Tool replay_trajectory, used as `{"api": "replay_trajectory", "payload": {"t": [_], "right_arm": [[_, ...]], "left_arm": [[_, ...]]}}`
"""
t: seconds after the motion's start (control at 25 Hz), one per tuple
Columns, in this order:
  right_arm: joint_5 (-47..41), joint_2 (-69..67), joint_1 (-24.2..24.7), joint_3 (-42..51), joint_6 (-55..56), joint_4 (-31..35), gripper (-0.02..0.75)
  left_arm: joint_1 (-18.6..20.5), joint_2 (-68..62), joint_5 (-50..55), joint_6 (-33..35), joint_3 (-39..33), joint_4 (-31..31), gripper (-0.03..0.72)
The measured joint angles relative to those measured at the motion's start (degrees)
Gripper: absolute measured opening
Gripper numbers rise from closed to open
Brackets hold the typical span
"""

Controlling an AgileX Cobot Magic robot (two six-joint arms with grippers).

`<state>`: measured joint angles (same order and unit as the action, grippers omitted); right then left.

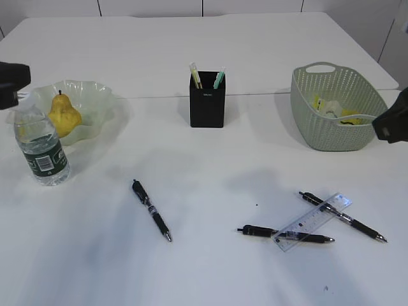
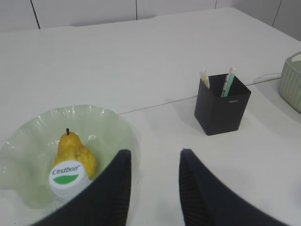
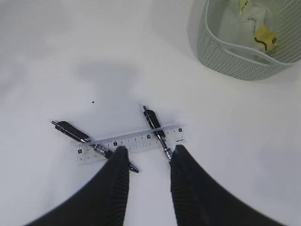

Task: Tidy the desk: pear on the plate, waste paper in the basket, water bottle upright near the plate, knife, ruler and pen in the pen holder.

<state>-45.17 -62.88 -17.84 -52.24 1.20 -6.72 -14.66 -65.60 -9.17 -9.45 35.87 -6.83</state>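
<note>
Half-tidied surface, left arm moving and right arm hanging idle above it

Far left, the pear (image 1: 64,115) is sitting in the plate (image 1: 95,95), the water bottle (image 1: 42,148) standing upright just beside; left jaws are gaping partway, gripping nothing. The pen holder (image 1: 207,100) is standing mid-surface. Right, waste paper (image 1: 331,107) is lying in the basket (image 1: 331,131); the ruler (image 1: 313,222) is lying across two pens near, right jaws hovering part-open, empty.
</note>
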Motion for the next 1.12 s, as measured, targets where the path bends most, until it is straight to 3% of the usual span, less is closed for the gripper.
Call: {"api": "replay_trajectory", "payload": {"t": [0.52,1.12], "right_arm": [[-4.1,0.0,0.0,0.0,0.0,1.0,0.261],[-13.1,-10.9,0.0,-6.0,9.6,8.4,0.261]], "left_arm": [[0.0,5.9,14.3,0.0,-2.9,2.8,0.24],[0.0,14.3,15.7,0.0,-7.9,6.8,0.24]]}}
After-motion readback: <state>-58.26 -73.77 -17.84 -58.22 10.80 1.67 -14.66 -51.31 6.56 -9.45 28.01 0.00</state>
